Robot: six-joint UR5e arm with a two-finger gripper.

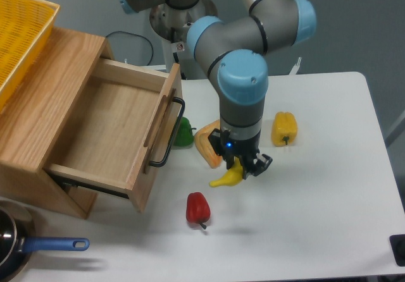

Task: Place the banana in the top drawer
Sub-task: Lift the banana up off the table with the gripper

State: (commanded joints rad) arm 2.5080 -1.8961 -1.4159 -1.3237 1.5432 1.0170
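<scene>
The yellow banana point(226, 178) hangs well above the white table, its thicker end caught between the fingers of my gripper point(243, 170), which is shut on it. Its free tip points left and slightly down. The top drawer point(111, 127) of the wooden cabinet stands pulled open at the left, empty, with its black bar handle point(172, 133) facing the gripper. The banana is to the right of the drawer front, well outside it.
A red pepper point(197, 208) lies below the banana, a green pepper point(184, 133) by the drawer handle, an orange piece point(207, 144) behind the gripper, and a yellow pepper point(284, 128) to the right. A yellow mesh basket point(19, 35) tops the cabinet. A blue-handled pan point(38, 247) sits front left.
</scene>
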